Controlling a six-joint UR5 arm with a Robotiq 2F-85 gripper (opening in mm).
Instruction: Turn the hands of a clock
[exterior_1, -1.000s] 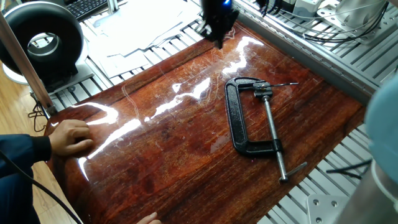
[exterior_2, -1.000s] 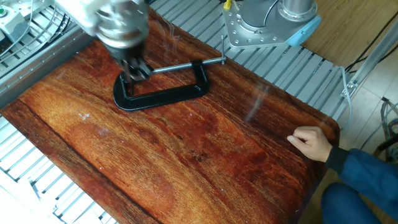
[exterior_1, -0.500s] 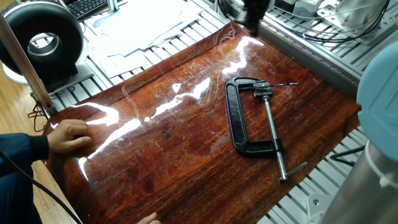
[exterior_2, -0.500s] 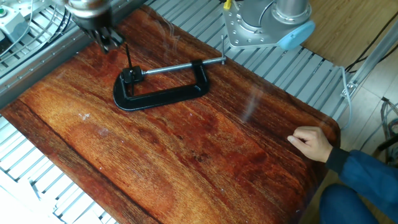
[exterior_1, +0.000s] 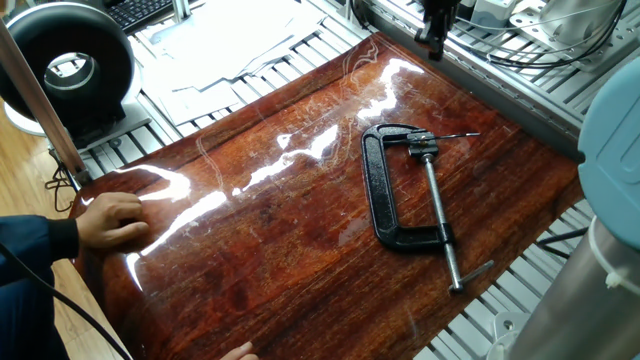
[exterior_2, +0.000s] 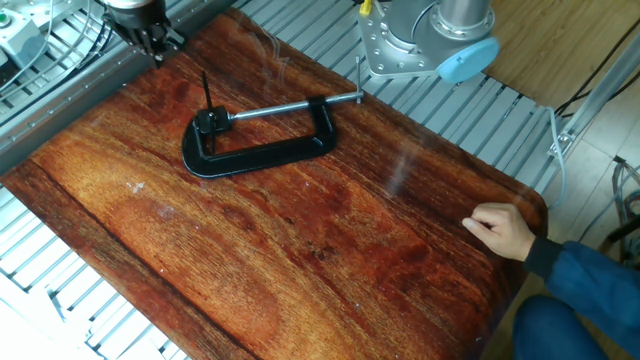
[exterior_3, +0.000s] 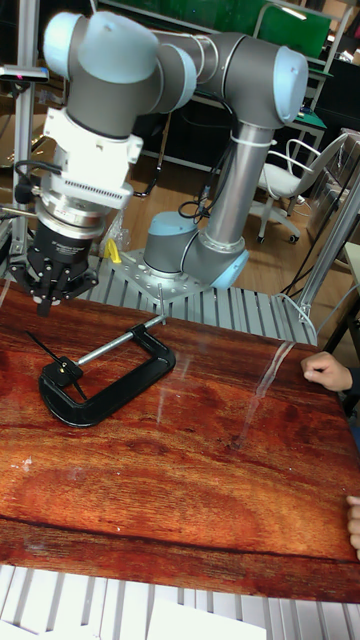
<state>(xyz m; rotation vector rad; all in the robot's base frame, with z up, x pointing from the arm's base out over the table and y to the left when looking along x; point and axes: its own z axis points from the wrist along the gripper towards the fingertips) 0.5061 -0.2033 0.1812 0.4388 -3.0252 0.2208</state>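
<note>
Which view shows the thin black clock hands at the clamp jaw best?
The tall fixed view: the thin black clock hands stand out against the wood at the black cast-metal C-clamp jaw. The other fixed view shows one hand; one fixed view only a faint sliver.

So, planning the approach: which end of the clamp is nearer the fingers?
The end holding the thin black pointer, not the crossbar handle end.

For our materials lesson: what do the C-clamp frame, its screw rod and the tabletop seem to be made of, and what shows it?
C-clamp frame: probably cast metal painted black, judging by its dull dark, thick body.
Screw rod: bare steel by the look, silver-grey and shiny.
Tabletop: reddish wood or wood-look veneer under glossy varnish, with visible grain and bright glare; which one cannot be told.
</note>
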